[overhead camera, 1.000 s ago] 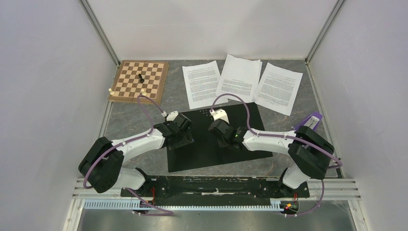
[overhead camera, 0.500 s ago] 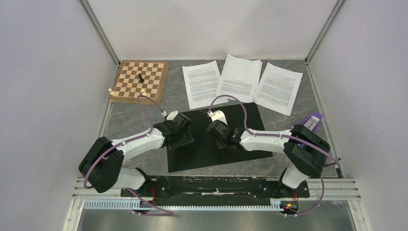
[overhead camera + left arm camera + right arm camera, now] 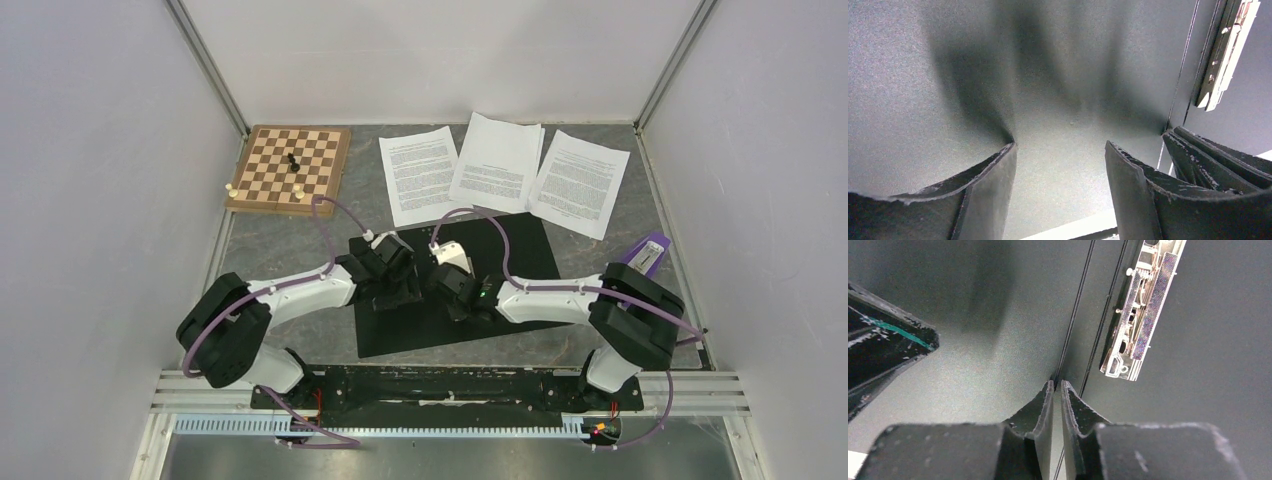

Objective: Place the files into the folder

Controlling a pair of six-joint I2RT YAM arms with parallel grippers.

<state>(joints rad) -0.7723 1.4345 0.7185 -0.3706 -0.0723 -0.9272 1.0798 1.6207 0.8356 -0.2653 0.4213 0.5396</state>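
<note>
Left gripper (image 3: 1060, 150), wide and empty, and right gripper (image 3: 1058, 386), pinched shut on nothing, should press the folder (image 3: 520, 255) flat, clear of its clip (image 3: 1143, 315).

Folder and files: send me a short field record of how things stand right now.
folder: open flat mid-table, black inner faces up
metal clip: on an inner face, beside the spine crease
files: three sheets side by side beyond the folder, none inside
left gripper: jaws open, close over an inner face
right gripper: jaws shut, tips at the spine crease
chessboard: far left of the table, a few pieces on it
</note>
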